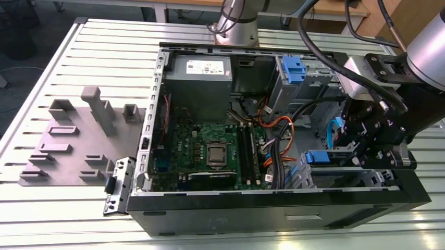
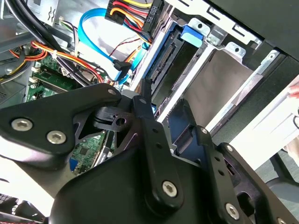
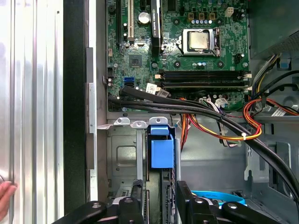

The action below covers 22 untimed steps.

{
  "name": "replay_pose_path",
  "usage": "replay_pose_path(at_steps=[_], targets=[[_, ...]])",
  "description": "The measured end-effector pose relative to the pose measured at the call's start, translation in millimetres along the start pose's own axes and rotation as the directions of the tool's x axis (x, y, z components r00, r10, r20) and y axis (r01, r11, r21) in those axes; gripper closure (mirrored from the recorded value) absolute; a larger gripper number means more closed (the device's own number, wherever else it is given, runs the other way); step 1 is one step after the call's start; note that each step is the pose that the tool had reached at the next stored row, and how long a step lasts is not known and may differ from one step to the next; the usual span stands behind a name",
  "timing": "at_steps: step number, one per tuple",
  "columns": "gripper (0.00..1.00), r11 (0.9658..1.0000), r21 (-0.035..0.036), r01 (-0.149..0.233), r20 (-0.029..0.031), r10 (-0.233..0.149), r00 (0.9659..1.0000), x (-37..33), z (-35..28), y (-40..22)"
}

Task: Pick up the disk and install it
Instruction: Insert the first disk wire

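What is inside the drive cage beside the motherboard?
The disk, its blue tab showing, stands in the drive cage. The pincer covers the rest, so its depth cannot be seen.

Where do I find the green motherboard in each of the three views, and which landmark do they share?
Exterior view: motherboard in the open case's middle.
Second wrist view: motherboard, green patch under the orange cables.
First wrist view: motherboard beyond the drive cage.
Shared landmark: orange cables, beside it everywhere.

Blue-railed disk (image 3: pixel 162 151) edge-up in drive cage
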<state>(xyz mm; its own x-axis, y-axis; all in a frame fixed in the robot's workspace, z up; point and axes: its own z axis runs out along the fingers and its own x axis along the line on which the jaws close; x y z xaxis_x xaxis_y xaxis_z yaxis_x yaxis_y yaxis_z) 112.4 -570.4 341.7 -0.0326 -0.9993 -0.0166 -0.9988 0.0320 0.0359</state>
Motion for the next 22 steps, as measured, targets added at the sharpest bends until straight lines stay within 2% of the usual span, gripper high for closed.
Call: replay_pose_path(at_steps=[8,18,22], targets=[[0.58,1.0,0.0,0.0,-0.0001,0.0,1.0,-0.1,-4.4,0.2],[0.58,1.0,0.0,0.0,0.0,0.0,1.0,-0.3,-18.2,0.7],[0.58,1.0,0.0,0.0,0.0001,0.0,1.0,-0.3,-19.4,0.7]])
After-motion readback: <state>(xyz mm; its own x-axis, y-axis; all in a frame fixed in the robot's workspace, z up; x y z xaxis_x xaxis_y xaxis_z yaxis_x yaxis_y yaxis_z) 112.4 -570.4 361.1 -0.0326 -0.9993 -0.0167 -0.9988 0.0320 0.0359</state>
